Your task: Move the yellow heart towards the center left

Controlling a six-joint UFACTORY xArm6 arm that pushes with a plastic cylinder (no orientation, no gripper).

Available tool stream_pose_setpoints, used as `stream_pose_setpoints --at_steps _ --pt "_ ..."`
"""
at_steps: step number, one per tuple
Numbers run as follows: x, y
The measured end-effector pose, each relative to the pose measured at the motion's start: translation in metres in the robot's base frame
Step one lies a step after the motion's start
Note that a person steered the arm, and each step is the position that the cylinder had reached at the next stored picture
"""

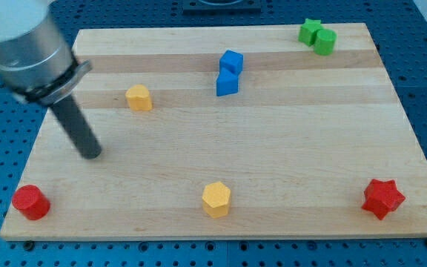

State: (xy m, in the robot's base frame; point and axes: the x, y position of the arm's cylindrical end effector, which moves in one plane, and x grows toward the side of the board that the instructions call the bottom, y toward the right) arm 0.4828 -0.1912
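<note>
now my tip (93, 154) sits below-left of the yellow heart (138, 97), not touching.

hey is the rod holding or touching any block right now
Nothing is held. My tip rests on bare board, apart from every block; the nearest, the yellow heart, lies up-right of it.

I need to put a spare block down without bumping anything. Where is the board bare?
Widest bare patch: mid-board, between the blue blocks, yellow hexagon and red star. Crowded: the green pair at the view's top right, and my tip near the yellow heart.
</note>
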Motion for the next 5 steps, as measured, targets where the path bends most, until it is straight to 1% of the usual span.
stream_pose_setpoints --at_steps 1,5 --pt "-0.0184 0.0289" --pt "-0.0203 0.0317"
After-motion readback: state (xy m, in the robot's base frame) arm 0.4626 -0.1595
